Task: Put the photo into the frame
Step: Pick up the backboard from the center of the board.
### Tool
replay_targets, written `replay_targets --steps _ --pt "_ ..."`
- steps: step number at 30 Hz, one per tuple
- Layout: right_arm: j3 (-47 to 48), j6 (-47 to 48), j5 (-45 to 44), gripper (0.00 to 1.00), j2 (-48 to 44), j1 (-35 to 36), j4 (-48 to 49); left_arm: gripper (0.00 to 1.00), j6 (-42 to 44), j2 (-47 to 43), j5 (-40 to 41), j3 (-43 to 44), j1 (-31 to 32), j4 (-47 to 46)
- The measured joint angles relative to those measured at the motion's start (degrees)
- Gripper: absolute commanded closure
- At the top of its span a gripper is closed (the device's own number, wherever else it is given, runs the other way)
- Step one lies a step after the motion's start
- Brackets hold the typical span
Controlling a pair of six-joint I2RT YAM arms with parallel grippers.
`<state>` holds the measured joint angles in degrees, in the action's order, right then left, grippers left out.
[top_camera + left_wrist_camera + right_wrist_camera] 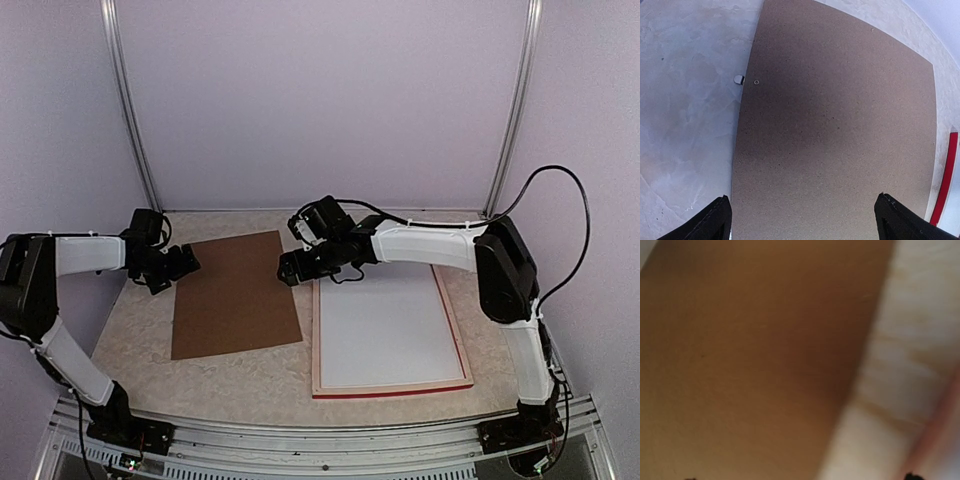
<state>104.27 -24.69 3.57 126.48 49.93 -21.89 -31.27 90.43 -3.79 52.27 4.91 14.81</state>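
Lying flat on the pale marbled table (250, 385), right of centre: frame (390, 390), long sides running away from the arm bases; pale wood rim along the sides, red strip along the near edge; a white sheet (385, 325) fills its opening; whether that sheet is the photo face down cannot be told.

Item, backing board (235, 295): plain brown, flat on the table just left of the frame, slightly skewed, a narrow band of table between the two; a small metal tab (739, 79) sits at one long edge in the left wrist view, where the frame's red strip shows at the far right.

Item, left gripper (178, 265): low at the board's far left edge; jaws spread wide; black fingers (715, 222) stand at either side of the left wrist view, only the board below them, nothing pinched.

Item, right gripper (297, 265): low by the board's far right corner, near the frame's far left corner; right wrist view blurred, brown board and a strip of table under it; tips barely visible at the bottom edge, far apart; jaws spread, holding nothing.
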Motion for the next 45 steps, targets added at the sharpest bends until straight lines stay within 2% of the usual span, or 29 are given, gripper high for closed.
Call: replay_targets --steps 4,10,21,41,45 --pt "7.15 -2.58 1.62 0.12 7.98 1.62 -1.27 0.03 0.02 0.24 -1.29 0.0 -0.98 0.24" --pt "10.58 -6.75 2.23 0.13 12.85 1.97 -2.56 0.03 0.7 4.83 -4.9 0.96 -2.25 0.98" --pt "13.03 -9.6 2.86 0.13 15.08 1.86 -3.5 0.06 5.53 11.72 -4.94 7.93 -2.25 5.35" --pt "13.49 -11.91 3.63 0.13 15.82 1.97 -1.79 0.05 8.59 12.17 -1.11 7.52 -2.21 6.88" --pt "13.03 -12.44 4.09 0.13 15.82 2.16 -0.66 0.11 8.68 12.17 -1.46 7.5 -2.23 6.84"
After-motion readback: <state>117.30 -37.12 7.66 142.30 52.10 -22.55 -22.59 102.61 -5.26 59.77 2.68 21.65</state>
